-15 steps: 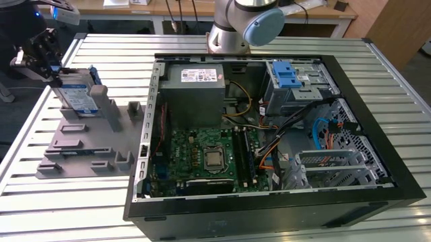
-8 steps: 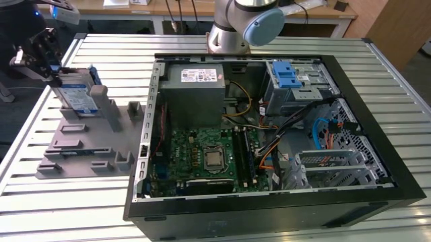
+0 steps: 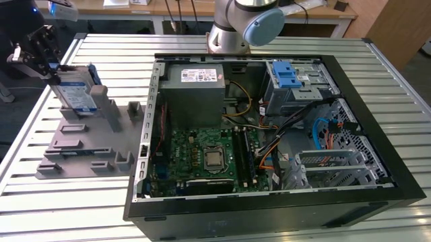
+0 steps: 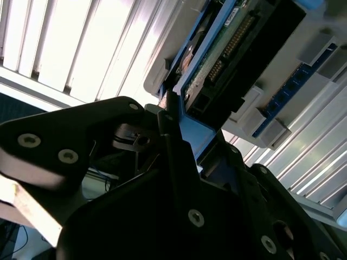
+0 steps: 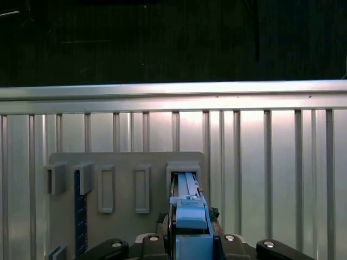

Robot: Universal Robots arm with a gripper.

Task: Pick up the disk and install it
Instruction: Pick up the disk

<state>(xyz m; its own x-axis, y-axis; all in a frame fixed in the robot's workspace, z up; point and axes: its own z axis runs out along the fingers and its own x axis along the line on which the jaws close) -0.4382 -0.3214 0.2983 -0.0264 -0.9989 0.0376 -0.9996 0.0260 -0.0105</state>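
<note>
The disk [image 3: 75,94], silver with a white-and-blue label and a blue carrier frame, stands upright on edge at the grey slotted stand [image 3: 88,146] on the exterior view's left. My gripper [image 3: 56,75] comes down on its top edge. In the second wrist view the black fingers [image 4: 169,135] press against the blue carrier [image 4: 196,136], and the disk's green circuit board [image 4: 230,40] extends beyond them. In the first wrist view the blue carrier [image 5: 190,214] sits between the jaws above the stand [image 5: 124,189]. Whether the disk's lower edge still sits in the slot is unclear.
An open computer case [image 3: 377,146] lies on the slatted metal table [image 3: 67,212] beside the stand, showing a motherboard [image 3: 202,156], a power supply [image 3: 195,80] and a drive cage with a blue latch [image 3: 286,75]. The arm's base [image 3: 232,30] stands behind the case.
</note>
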